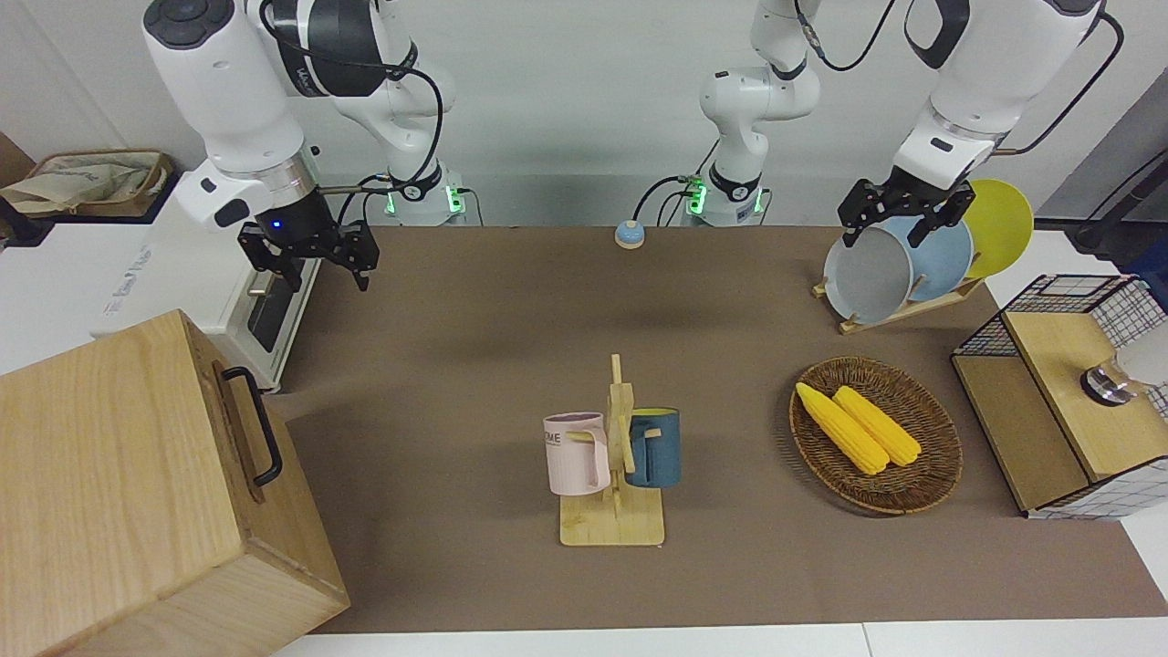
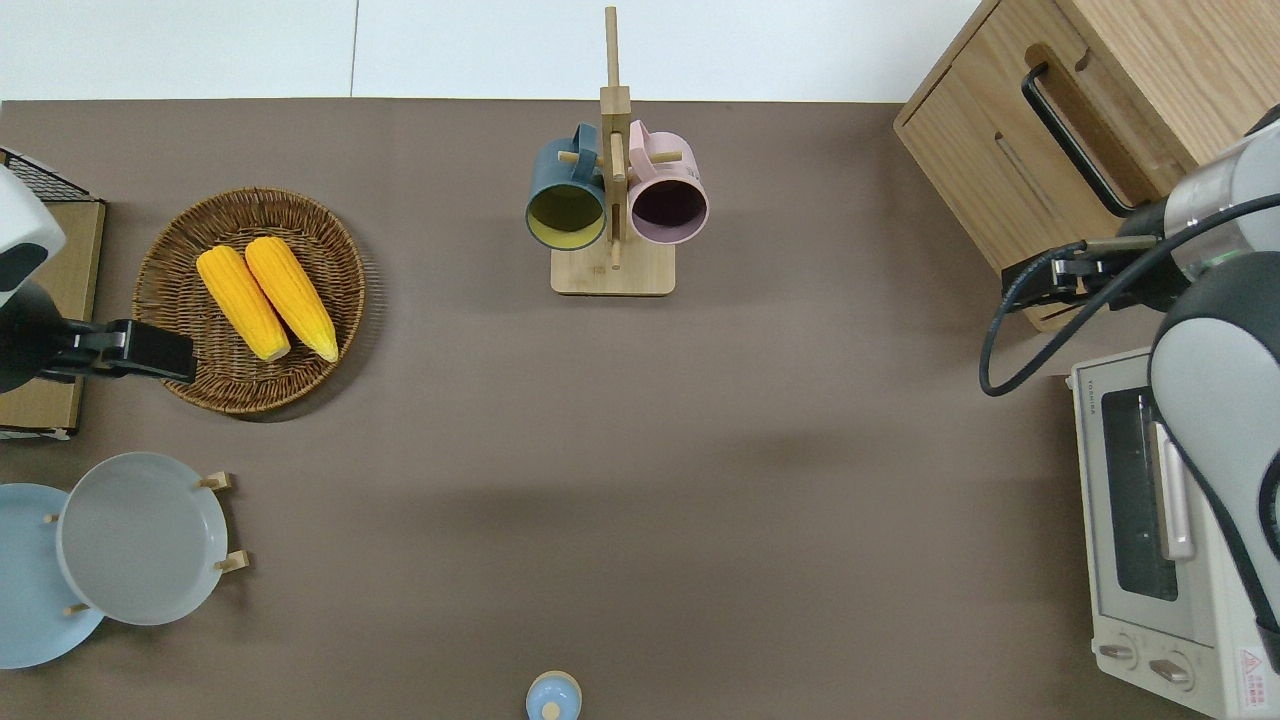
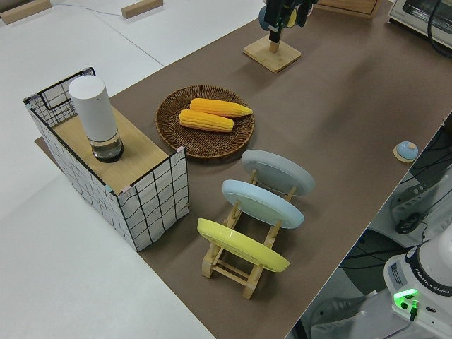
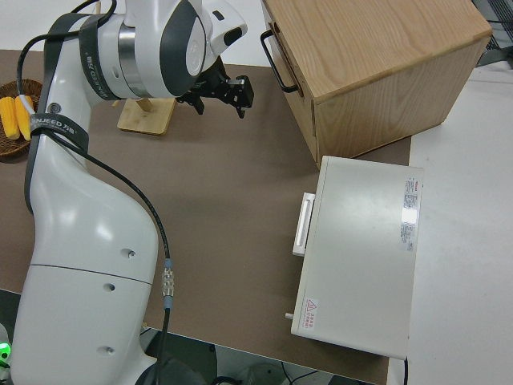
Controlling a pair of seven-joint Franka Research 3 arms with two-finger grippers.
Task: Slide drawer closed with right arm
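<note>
The drawer (image 1: 234,401) sits at the top of the big pale wooden box (image 1: 109,493), toward the right arm's end of the table. Its front looks flush with the box. Its black loop handle (image 1: 259,427) also shows in the overhead view (image 2: 1066,136) and the right side view (image 4: 276,51). My right gripper (image 1: 318,263) is open and empty, up in the air. In the overhead view the right gripper (image 2: 1040,276) is over the box's corner nearest the robots, clear of the handle. It also shows in the right side view (image 4: 231,90). My left arm is parked.
A white oven (image 2: 1150,520) stands beside the box, nearer to the robots. A mug rack (image 1: 616,465) stands mid-table. A basket of corn (image 1: 876,433), a plate rack (image 1: 903,265) and a wire-mesh box (image 1: 1068,392) are toward the left arm's end.
</note>
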